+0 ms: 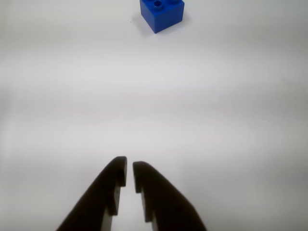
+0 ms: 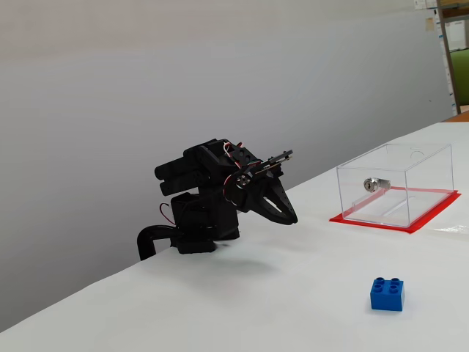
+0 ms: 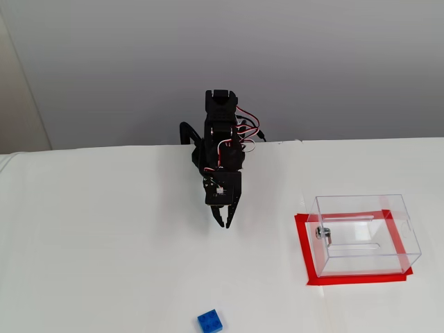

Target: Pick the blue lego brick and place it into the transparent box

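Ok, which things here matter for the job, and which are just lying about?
For the job:
blue lego brick
transparent box on its red base
gripper, nearly shut and empty

Lying about:
shelving at the far right edge of a fixed view

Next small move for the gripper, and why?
Probably reach forward toward the small bright blue plastic lego brick while opening the jaws. The black two-finger gripper is nearly closed, empty and well short of the brick, which sits alone on the white table, apart from the clear acrylic box.
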